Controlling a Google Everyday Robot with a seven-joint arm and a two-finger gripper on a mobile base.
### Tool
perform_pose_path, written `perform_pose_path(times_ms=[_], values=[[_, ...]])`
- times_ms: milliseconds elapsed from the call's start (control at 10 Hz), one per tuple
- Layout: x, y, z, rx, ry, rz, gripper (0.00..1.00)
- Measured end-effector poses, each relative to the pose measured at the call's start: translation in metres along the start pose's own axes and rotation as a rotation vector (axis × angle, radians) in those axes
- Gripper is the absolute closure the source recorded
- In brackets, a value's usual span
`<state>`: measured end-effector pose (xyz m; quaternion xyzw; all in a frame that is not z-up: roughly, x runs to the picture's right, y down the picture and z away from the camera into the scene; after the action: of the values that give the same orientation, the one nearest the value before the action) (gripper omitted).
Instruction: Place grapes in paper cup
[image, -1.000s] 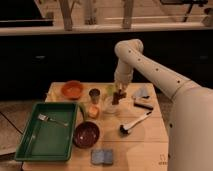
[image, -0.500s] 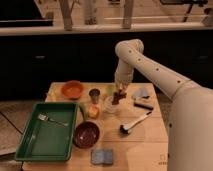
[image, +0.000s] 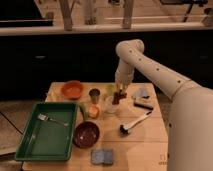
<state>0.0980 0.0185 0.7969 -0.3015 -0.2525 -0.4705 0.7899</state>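
The tool (image: 119, 96) hangs over the middle of the counter (image: 150, 135), hiding part of the right side of the paper cup (image: 109, 106). The dark lump at its tip looks like the grapes (image: 116, 99), though too blurred to be sure. The counter's near edge and the robot's body (image: 192, 130) at right are cut off.

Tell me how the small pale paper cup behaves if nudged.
The small pale paper cup probably slides or tips easily, being small and upright. Paper walls would likely crush if squeezed. The gripper, by the dark maroon grapes, hangs just above it.
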Motion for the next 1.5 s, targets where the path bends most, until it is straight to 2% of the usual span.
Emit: perform_pose_path(times_ms=[1300,1400,1500], values=[[-0.032,-0.026,-0.01,-0.025,0.036,-0.112,0.99],[-0.034,-0.027,-0.01,-0.027,0.038,-0.116,0.99],[-0.036,-0.028,-0.011,-0.031,0.041,-0.118,0.91]])
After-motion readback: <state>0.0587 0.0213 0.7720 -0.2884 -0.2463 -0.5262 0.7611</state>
